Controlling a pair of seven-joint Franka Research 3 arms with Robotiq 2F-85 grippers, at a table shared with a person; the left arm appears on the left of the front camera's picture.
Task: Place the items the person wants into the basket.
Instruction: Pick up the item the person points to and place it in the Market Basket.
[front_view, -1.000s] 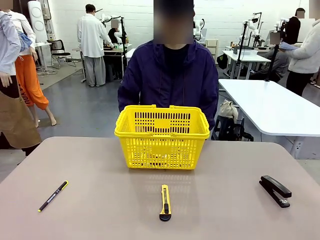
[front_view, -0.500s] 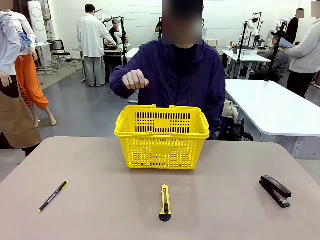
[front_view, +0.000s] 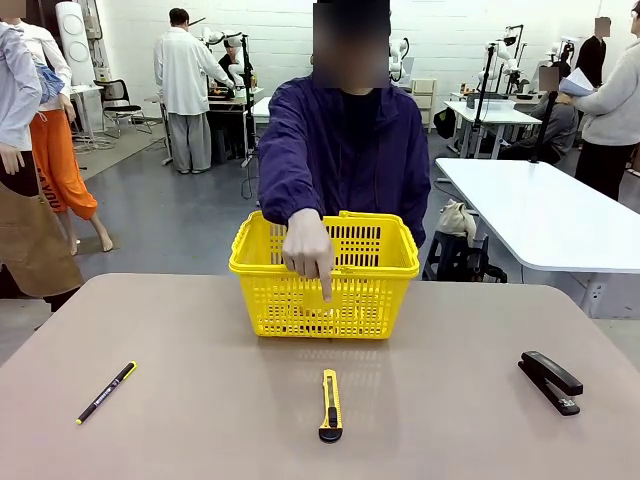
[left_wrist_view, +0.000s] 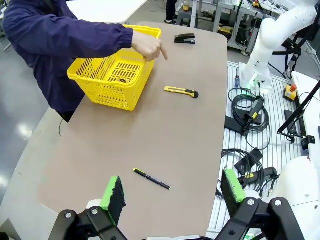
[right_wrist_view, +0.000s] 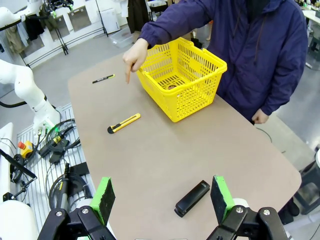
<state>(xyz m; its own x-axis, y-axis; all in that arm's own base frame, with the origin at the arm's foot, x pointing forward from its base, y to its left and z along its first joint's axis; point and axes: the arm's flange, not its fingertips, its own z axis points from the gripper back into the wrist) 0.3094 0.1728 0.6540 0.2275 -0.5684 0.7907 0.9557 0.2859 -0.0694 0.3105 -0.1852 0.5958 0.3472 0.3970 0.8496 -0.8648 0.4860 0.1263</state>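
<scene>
The yellow basket (front_view: 325, 290) stands at the middle of the table's far side, with the person (front_view: 345, 150) in a dark navy-purple jacket behind it. The person's hand (front_view: 308, 245) reaches over the basket's front rim, its forefinger pointing down toward the yellow-black utility knife (front_view: 331, 404), which lies on the table in front of the basket. Something small, round and dark (left_wrist_view: 121, 80) lies on the basket's floor. My left gripper (left_wrist_view: 173, 189) hangs open high above the table's near left end, empty. My right gripper (right_wrist_view: 162, 196) is open and empty too, above the stapler's end.
A thin black pen (front_view: 106, 392) lies at the near left, a black stapler (front_view: 551, 381) at the right. Bare tabletop (front_view: 200, 330) surrounds the knife. Cables and an arm base (left_wrist_view: 260, 60) sit beyond the table's edge.
The person's hand has come from a raised fist at the chest, out over the basket, and now points down at the utility knife. Nothing on the table has moved.
</scene>
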